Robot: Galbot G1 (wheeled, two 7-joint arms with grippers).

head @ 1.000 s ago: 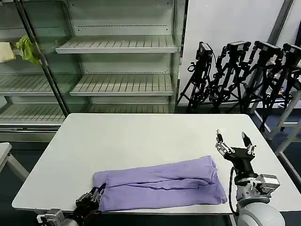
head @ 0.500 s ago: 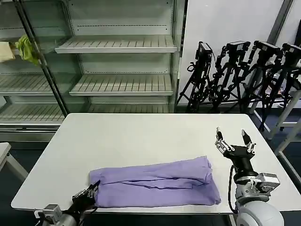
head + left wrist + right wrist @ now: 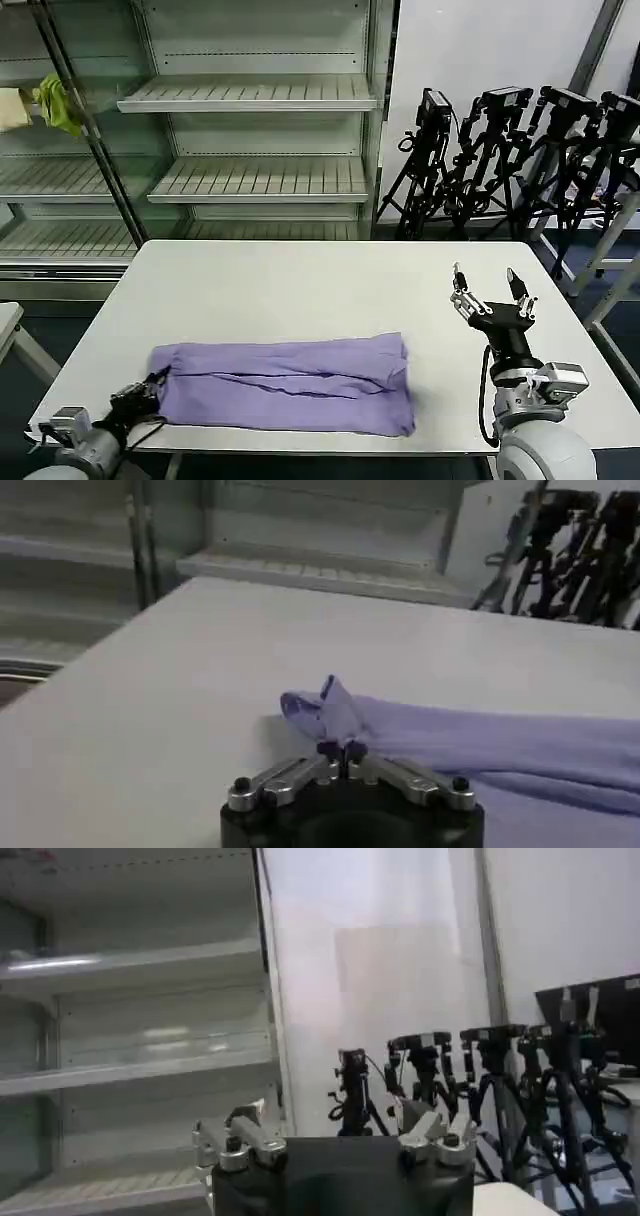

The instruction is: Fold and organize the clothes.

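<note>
Lavender T-shirt (image 3: 285, 383), folded into a long band, lay across the near half of the white bench (image 3: 300, 285). The left end effector (image 3: 140, 398) pinched its left end at the bench's near-left corner. To finish the fold well, that corner should probably be carried low and evenly toward the opposite end. The right end effector (image 3: 492, 300) hovered spread, pointing forward, beside the shirt.

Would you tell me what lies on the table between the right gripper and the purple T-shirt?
Nothing: in the head view, bare white table separates the open right gripper from the T-shirt.
</note>
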